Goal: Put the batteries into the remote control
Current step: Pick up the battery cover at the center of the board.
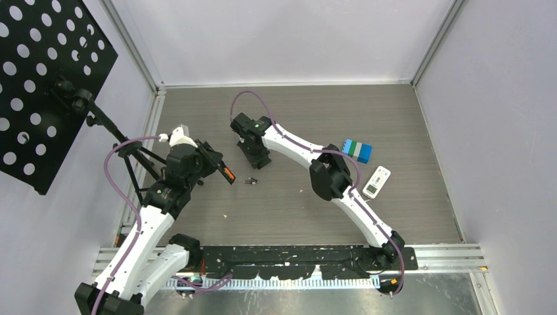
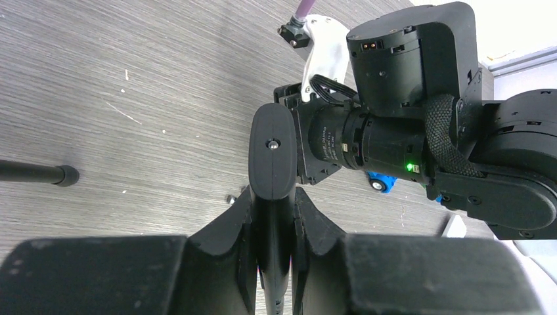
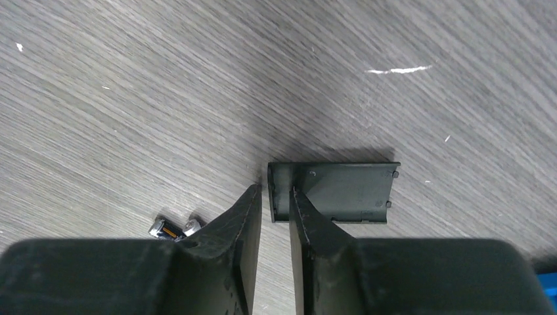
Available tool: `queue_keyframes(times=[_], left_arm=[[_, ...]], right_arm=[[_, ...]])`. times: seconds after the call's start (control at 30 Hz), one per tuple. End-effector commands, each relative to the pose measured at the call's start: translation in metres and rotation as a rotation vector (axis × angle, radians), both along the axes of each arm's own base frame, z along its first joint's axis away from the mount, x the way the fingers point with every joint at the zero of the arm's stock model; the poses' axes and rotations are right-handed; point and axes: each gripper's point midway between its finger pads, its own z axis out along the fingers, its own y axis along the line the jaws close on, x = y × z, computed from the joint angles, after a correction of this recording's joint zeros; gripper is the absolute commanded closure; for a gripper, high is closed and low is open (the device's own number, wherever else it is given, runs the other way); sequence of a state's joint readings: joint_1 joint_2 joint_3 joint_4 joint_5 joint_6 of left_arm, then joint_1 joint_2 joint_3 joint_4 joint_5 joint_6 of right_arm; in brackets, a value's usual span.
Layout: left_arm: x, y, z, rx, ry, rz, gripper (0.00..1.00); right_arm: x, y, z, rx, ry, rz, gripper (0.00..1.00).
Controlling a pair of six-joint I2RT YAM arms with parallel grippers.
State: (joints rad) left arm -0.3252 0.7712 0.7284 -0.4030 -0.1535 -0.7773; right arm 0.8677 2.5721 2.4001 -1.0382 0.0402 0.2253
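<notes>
Two loose batteries [image 1: 250, 181] lay side by side on the counter [image 1: 295, 216], between the two arms and near the right end effector [image 3: 274, 197]. They were tiny dark cylinders with bright metal ends, one showing an orange band. I judged them light, hard and smooth, likely to roll at a nudge. The safest hold looked to be across the middle of the barrel, one at a time, leaving the ends free for seating.

The black remote control [image 2: 271, 151] was up off the counter, clamped edge-on in the left end effector [image 2: 274, 200]. From overhead an orange-red strip showed at its lower end; whether that was a battery already seated I couldn't tell. The right fingers stood slightly apart, astride one edge of a dark cover plate [image 3: 341, 187], and I couldn't tell whether they gripped it.
</notes>
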Motion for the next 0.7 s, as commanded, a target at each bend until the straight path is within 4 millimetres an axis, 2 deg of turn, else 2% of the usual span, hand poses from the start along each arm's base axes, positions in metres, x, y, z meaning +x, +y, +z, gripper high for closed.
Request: queue_keyframes(times=[0.0,0.1,0.2,0.27,0.33,0.43,0.53,0.63,0.67], left_arm=[[0.005,0.0,0.015,-0.019,-0.053,0.004,1.0],[0.006,-0.002,0.015,-0.025,-0.053,0.0,1.0],[0.007,-0.005,0.018,-0.041,-0.061,-0.009,1.0],[0.008,-0.008,0.02,-0.058,-0.071,-0.02,1.0],[0.01,-0.013,0.026,-0.084,-0.09,-0.036,1.0],[0.012,-0.024,0.037,-0.144,-0.122,-0.075,1.0],[0.014,-0.041,0.051,-0.227,-0.162,-0.135,1.0],[0.016,-0.056,0.063,-0.318,-0.191,-0.186,1.0],[0.017,-0.06,0.067,-0.351,-0.196,-0.198,1.0]], right_arm=[[-0.002,0.001,0.02,0.028,-0.018,-0.005,0.8],[-0.003,-0.001,0.021,0.022,-0.018,-0.008,0.98],[0.005,-0.006,0.036,0.038,-0.073,-0.05,1.0],[0.011,-0.007,0.058,0.103,-0.124,-0.09,1.0],[0.013,-0.008,0.086,0.209,-0.167,-0.136,1.0],[0.015,-0.012,0.141,0.433,-0.227,-0.217,1.0],[0.0,-0.021,0.199,0.683,-0.231,-0.275,1.0],[-0.022,-0.035,0.249,0.941,-0.186,-0.35,1.0],[-0.032,-0.043,0.274,1.046,-0.188,-0.371,1.0]])
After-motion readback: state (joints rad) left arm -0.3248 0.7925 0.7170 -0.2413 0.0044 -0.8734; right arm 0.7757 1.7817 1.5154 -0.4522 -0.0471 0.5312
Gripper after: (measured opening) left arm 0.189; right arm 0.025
